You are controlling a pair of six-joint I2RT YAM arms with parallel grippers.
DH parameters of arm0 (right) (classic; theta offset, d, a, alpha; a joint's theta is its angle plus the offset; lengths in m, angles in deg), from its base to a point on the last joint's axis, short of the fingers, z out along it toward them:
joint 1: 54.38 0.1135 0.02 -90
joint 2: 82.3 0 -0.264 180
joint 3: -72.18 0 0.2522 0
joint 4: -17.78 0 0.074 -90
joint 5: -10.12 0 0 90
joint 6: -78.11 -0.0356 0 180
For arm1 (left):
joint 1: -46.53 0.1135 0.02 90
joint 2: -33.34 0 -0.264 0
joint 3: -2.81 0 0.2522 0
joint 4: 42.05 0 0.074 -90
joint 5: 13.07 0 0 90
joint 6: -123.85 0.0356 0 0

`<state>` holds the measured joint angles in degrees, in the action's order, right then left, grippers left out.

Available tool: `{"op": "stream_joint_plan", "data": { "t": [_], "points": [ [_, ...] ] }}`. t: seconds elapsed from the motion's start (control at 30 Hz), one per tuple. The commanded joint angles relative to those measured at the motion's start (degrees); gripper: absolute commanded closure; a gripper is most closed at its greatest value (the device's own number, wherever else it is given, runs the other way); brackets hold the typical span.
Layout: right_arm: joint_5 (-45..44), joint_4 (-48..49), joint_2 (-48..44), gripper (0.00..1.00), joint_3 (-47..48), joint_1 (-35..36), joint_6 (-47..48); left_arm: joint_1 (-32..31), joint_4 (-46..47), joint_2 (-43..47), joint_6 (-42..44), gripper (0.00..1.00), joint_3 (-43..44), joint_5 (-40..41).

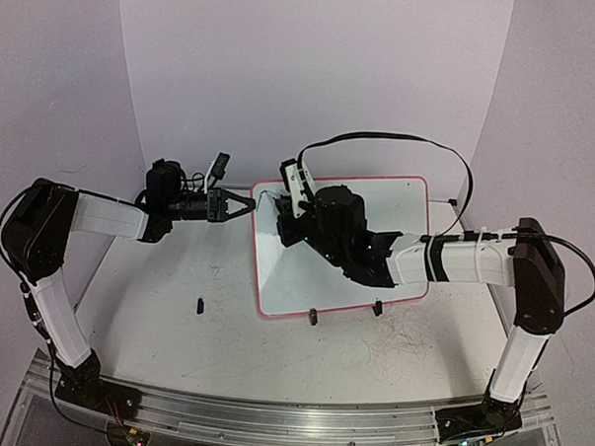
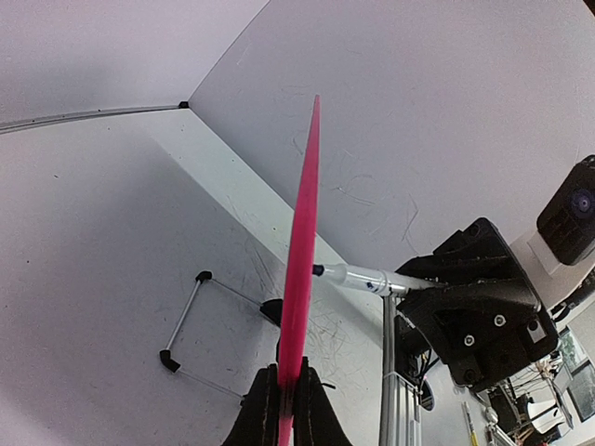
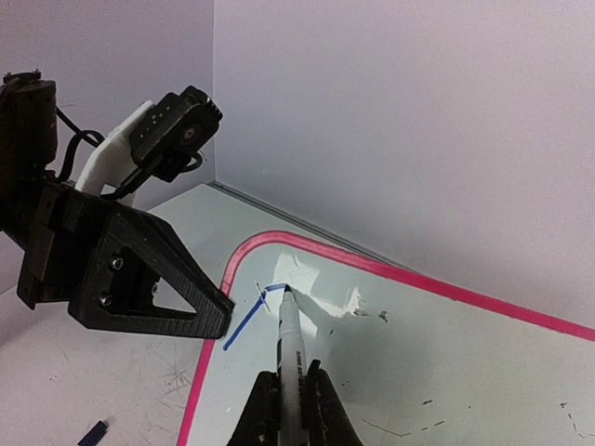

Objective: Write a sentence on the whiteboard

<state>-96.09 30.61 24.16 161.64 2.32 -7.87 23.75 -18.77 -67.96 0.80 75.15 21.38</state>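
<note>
- Left gripper (image 2: pixel 290 386) is clamped tight on the whiteboard (image 1: pixel 392 200), pink rim running straight ahead between its fingers
- Right gripper (image 3: pixel 290 395) is closed round a marker (image 3: pixel 289 339), tip down on the board just ahead
- Blue stroke (image 3: pixel 244 325) of the sentence sits just left of that tip

Scuffed table (image 1: pixel 174 346) with whiteboard (image 1: pixel 295 282), small cap (image 1: pixel 200 304)

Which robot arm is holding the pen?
The right arm: its jaws pinch the marker, tip on the whiteboard beside a blue stroke. The left arm only clamps the board's pink rim in its jaws.
</note>
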Motion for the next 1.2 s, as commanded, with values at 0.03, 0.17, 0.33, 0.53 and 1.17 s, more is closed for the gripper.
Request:
{"op": "stream_joint_plan", "data": {
  "t": [0.03,0.17,0.33,0.53,1.17],
  "points": [
    [-3.3,0.0,-1.6,1.0,-2.3,-0.3,-1.5,-0.5,1.7,1.3,-1.4,1.0,1.5,-2.1],
    [-2.9,0.0,-2.1,1.0,-3.2,-0.3,-2.0,-0.5,1.7,1.3,-1.4,1.0,1.6,-2.1],
    [-1.4,-0.1,-2.2,1.0,-3.7,-0.2,-2.6,-0.5,1.6,1.2,-1.4,1.0,1.5,-2.2],
    [0.5,-0.1,-1.3,1.0,-2.9,-0.2,-2.9,-0.5,1.7,1.2,-1.4,1.0,1.5,-2.1],
    [2.3,-0.2,0.7,1.0,-1.3,0.3,-3.6,-0.5,1.7,1.3,-1.4,1.0,1.5,-2.2]
  ]
}}
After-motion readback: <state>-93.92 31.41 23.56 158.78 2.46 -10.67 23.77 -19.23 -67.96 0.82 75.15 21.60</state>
